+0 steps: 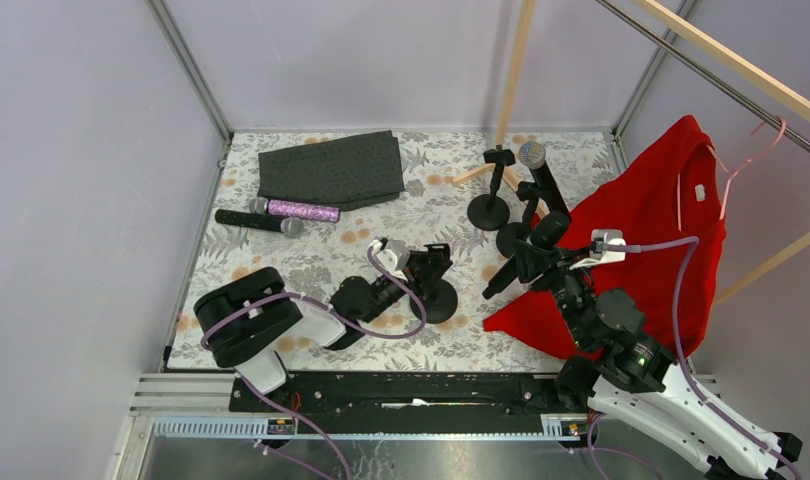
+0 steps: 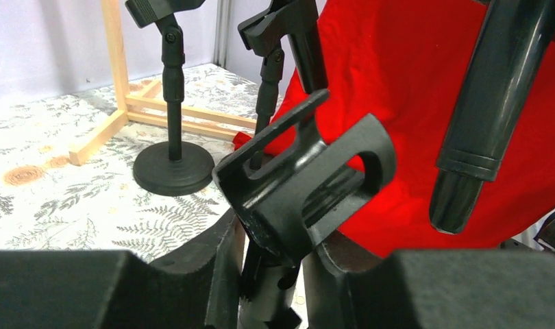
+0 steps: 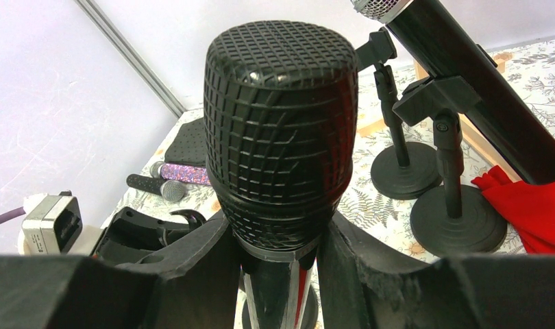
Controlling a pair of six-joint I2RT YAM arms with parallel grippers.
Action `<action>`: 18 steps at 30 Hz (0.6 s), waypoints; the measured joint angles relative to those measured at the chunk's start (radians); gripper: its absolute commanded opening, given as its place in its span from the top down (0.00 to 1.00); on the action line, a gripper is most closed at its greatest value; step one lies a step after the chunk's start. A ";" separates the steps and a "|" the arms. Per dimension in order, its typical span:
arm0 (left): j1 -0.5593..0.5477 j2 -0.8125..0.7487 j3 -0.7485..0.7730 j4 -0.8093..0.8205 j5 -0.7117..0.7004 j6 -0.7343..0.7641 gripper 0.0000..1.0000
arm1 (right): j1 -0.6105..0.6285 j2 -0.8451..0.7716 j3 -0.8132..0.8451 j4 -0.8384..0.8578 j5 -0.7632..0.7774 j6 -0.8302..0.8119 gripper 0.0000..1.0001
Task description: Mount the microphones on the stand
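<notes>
1. You have one microphone (image 1: 534, 158) seated in the middle stand (image 1: 514, 238). The other three are not yet mounted.
2. Your right gripper (image 3: 278, 240) is clamped on a black-grilled microphone (image 3: 278, 123), held in the air beside the red shirt (image 1: 651, 225).
3. Your left gripper (image 2: 271, 274) closely flanks the stem of the near stand (image 1: 438, 295), under its empty clip (image 2: 309, 185). You cannot tell whether it already pinches.
4. The far stand (image 1: 493, 195) is empty too.
5. The purple glitter microphone (image 1: 303, 211) and a black microphone (image 1: 251, 219) lie together on the table (image 1: 311, 265), just in front of the dark cloth (image 1: 331, 168).
</notes>
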 measured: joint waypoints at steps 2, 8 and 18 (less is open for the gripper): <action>0.002 0.003 0.002 0.004 0.000 0.015 0.78 | 0.000 -0.001 0.000 0.000 0.000 0.000 1.00; 0.000 0.008 0.007 0.016 0.014 0.004 0.95 | 0.000 -0.002 0.000 0.000 -0.001 -0.001 1.00; 0.005 -0.008 -0.019 0.024 0.188 0.005 1.00 | 0.000 -0.050 -0.019 0.142 -0.148 -0.091 1.00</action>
